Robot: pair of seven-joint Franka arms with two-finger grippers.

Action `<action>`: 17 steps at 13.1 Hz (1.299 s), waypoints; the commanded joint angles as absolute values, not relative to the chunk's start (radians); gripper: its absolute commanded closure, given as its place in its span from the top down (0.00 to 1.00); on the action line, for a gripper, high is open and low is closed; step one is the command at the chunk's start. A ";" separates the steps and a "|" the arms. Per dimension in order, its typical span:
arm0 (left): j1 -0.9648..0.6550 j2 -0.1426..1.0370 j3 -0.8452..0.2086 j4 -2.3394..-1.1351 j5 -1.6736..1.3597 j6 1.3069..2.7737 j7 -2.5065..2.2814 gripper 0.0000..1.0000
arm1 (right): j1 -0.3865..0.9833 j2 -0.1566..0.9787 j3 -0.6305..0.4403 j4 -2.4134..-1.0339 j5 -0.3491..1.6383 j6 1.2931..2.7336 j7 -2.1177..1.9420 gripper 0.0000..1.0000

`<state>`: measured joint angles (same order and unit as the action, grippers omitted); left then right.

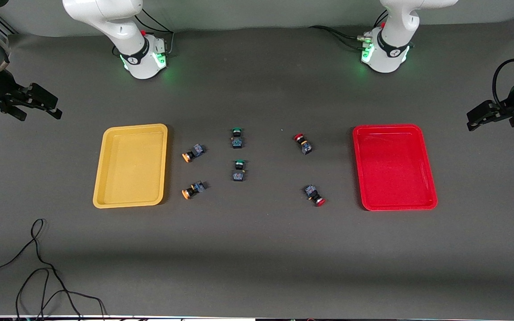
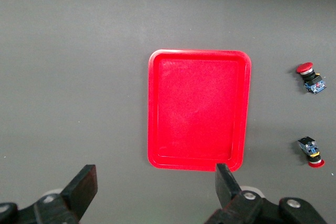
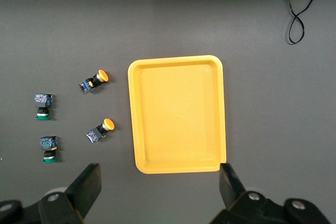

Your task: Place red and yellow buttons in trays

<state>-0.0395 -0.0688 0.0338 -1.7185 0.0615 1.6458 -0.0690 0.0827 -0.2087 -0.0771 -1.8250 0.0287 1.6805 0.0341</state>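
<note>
Two orange-yellow-capped buttons [image 1: 193,152] [image 1: 193,189] lie beside the empty yellow tray [image 1: 130,166]. Two red-capped buttons [image 1: 303,143] [image 1: 314,195] lie beside the empty red tray [image 1: 394,166]. My right gripper [image 1: 42,111] hangs open and empty over the right arm's end of the table. Its wrist view shows the gripper [image 3: 159,178], the yellow tray [image 3: 178,114] and the yellow buttons [image 3: 94,81] [image 3: 101,129]. My left gripper [image 1: 471,121] hangs open and empty over the left arm's end. Its wrist view shows the gripper [image 2: 156,174], the red tray [image 2: 199,109] and the red buttons [image 2: 310,77] [image 2: 311,152].
Two green-capped buttons [image 1: 237,137] [image 1: 238,170] lie in the middle of the table, between the yellow and red ones; they also show in the right wrist view [image 3: 43,106] [image 3: 48,149]. A black cable [image 1: 38,267] lies at the near edge toward the right arm's end.
</note>
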 commanded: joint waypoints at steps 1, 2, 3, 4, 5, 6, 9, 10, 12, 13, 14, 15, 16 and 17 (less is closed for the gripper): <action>-0.048 -0.086 0.040 -1.723 0.055 1.651 -0.071 1.00 | 0.086 -0.190 -0.078 -1.801 0.023 1.642 0.029 1.00; -0.046 -0.086 0.041 -1.723 0.055 1.651 -0.071 1.00 | 0.086 -0.187 -0.080 -1.805 0.025 1.638 0.028 1.00; -0.046 -0.084 0.043 -1.723 0.054 1.652 -0.071 1.00 | 0.086 -0.180 -0.080 -1.805 0.025 1.638 0.028 1.00; -0.046 -0.084 0.043 -1.721 0.054 1.654 -0.071 1.00 | 0.086 -0.158 -0.078 -1.805 0.028 1.641 0.031 1.00; -0.046 -0.084 0.043 -1.721 0.054 1.654 -0.071 1.00 | 0.089 -0.129 -0.077 -1.804 0.035 1.650 0.055 1.00; -0.045 -0.084 0.043 -1.721 0.054 1.655 -0.071 1.00 | 0.090 -0.092 -0.072 -1.802 0.043 1.655 0.114 1.00; -0.044 -0.084 0.044 -1.721 0.054 1.655 -0.064 1.00 | 0.202 0.010 -0.068 -1.830 0.101 1.727 0.390 1.00; -0.043 -0.083 0.044 -1.723 0.054 1.655 -0.064 1.00 | 0.250 0.046 -0.066 -1.845 0.101 1.768 0.504 1.00; -0.058 -0.065 0.034 -1.724 0.054 1.660 -0.075 1.00 | 0.323 0.104 -0.051 -1.914 0.101 1.897 0.662 1.00; -0.077 -0.037 0.022 -1.723 0.052 1.667 -0.077 1.00 | 0.331 0.118 -0.029 -1.969 0.101 1.973 0.716 1.00; -0.087 -0.006 -0.003 -1.721 0.051 1.672 -0.080 1.00 | 0.327 0.124 0.007 -2.027 0.101 2.049 0.753 1.00; -0.092 0.021 -0.036 -1.721 0.051 1.686 -0.110 1.00 | 0.325 0.133 0.027 -2.081 0.103 2.121 0.796 1.00; -0.091 0.053 -0.098 -1.721 0.052 1.703 -0.176 1.00 | 0.325 0.150 0.056 -2.127 0.103 2.194 0.839 1.00; -0.091 0.063 -0.160 -1.730 0.061 1.713 -0.233 1.00 | 0.319 0.178 0.093 -2.164 0.103 2.260 0.886 1.00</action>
<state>-0.0782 0.0260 -0.0748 -1.7292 0.0515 1.6910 -0.1342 0.3328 0.1699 0.0444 -2.0834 0.0926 2.1552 0.8051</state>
